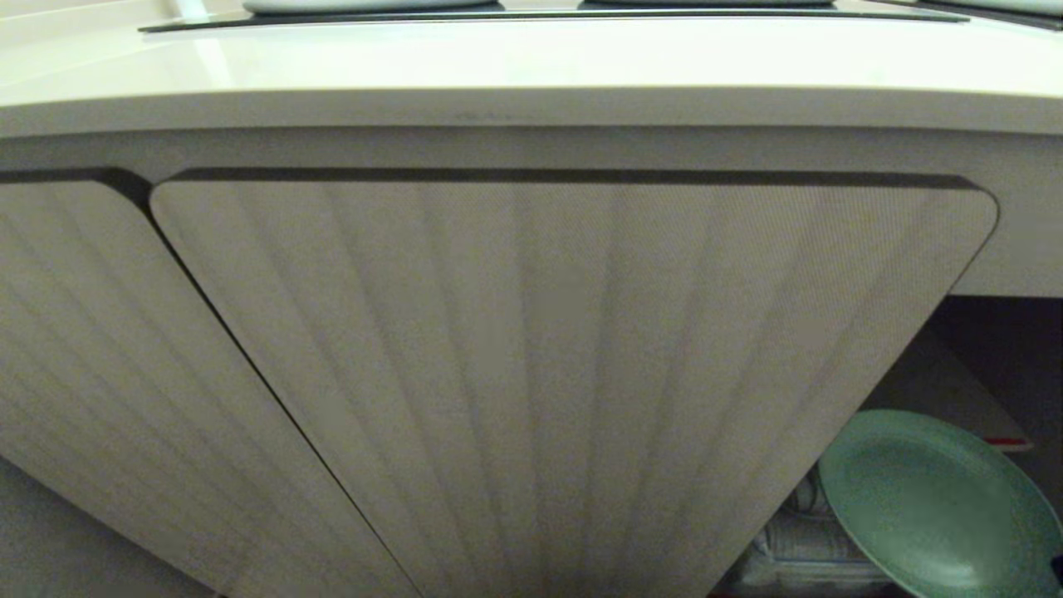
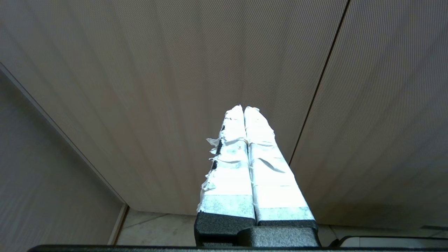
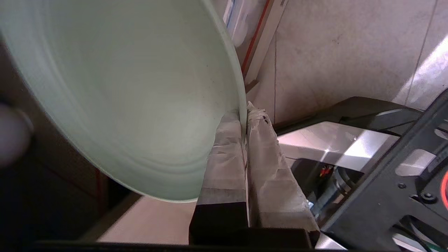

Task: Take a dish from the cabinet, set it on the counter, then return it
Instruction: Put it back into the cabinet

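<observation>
Dish: the mint-green dish hangs tilted at the cabinet's open right side, beside the ribbed door, clear of the red-edged shelf.
Right end effector: the right end effector is clamped on the dish rim, the plate's face spreading away from the taped fingers.
Left end effector: the left end effector is closed and empty, facing the closed doors.
Key relation: the table lies above the dish, so my guess is a lift up and over its edge; the right arm is already there.

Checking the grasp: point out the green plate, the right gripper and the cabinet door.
green plate [image 3: 133, 105], right wrist view, its face
right gripper [image 3: 244, 113], right wrist view, fingertips pinching the rim
cabinet door [image 1: 548, 374], head view, ribbed front
</observation>
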Robot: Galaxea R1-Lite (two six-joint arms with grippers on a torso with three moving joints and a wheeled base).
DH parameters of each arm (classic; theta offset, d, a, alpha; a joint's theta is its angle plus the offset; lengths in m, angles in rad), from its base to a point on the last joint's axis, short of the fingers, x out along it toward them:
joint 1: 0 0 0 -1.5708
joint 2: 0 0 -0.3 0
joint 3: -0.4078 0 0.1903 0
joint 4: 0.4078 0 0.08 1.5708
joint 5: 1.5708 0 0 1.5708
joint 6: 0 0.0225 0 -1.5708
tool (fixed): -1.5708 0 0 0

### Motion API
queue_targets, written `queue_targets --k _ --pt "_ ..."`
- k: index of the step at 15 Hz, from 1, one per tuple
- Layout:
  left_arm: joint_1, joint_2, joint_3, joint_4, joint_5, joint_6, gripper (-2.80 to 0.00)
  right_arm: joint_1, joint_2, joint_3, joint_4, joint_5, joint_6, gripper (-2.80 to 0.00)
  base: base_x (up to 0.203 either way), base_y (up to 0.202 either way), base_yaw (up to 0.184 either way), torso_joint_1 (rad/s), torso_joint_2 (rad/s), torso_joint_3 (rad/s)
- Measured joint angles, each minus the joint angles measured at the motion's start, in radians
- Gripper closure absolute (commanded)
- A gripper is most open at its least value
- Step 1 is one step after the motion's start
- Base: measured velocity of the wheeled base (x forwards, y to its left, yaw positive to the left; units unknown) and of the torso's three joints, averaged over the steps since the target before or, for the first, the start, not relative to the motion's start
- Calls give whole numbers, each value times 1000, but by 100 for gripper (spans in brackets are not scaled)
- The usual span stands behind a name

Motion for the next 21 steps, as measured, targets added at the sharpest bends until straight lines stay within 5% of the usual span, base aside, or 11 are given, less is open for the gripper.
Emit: queue_targets --k 21 --pt "0 0 0 0 0 0 0 -90 181 -55 -190 94 -83 0 0 0 0 0 0 0"
